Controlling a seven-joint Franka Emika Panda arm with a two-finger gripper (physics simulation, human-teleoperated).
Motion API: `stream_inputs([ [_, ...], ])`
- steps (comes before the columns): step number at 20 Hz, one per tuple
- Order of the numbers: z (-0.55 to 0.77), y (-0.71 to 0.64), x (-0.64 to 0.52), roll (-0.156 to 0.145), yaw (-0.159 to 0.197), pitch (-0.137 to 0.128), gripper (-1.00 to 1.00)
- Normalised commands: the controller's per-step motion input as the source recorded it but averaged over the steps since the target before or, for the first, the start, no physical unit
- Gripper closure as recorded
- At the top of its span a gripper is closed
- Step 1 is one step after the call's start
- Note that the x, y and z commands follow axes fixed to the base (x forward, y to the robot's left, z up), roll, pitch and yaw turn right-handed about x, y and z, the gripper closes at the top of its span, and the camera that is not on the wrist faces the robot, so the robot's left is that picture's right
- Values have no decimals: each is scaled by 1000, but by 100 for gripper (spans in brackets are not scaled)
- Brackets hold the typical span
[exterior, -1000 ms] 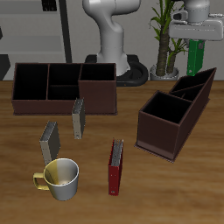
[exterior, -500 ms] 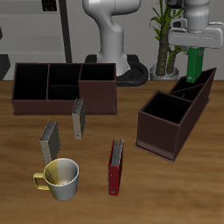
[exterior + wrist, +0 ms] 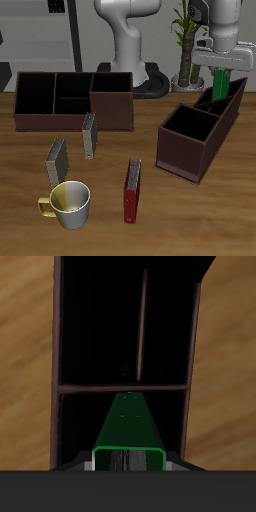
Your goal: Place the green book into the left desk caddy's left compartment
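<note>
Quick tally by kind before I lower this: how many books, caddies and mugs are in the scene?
Books: 4 – green book held in the gripper, red book, two grey books
Desk caddies: 2 – left desk caddy, the other caddy
Mugs: 1 – mug
Total: 7

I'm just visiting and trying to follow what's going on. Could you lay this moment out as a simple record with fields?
Holder: end effector, shut on the green book
Book pose: upright, its lower end over the right desk caddy, at the narrow slots
Wrist view: green book points down into dark compartments split by a thin divider
Placed yet: no, book is in the grip
Other items: red book, two grey books, mug, second caddy
</note>
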Motion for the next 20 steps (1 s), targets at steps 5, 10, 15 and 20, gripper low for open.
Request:
stream_inputs([
  [5,-121,101,-152,25,2,23,100],
  [10,-175,40,100,-7,38,8,100],
  [15,-355,-79,329,-49,-1,75,100],
  [20,-205,52,67,102,-19,57,-100],
])
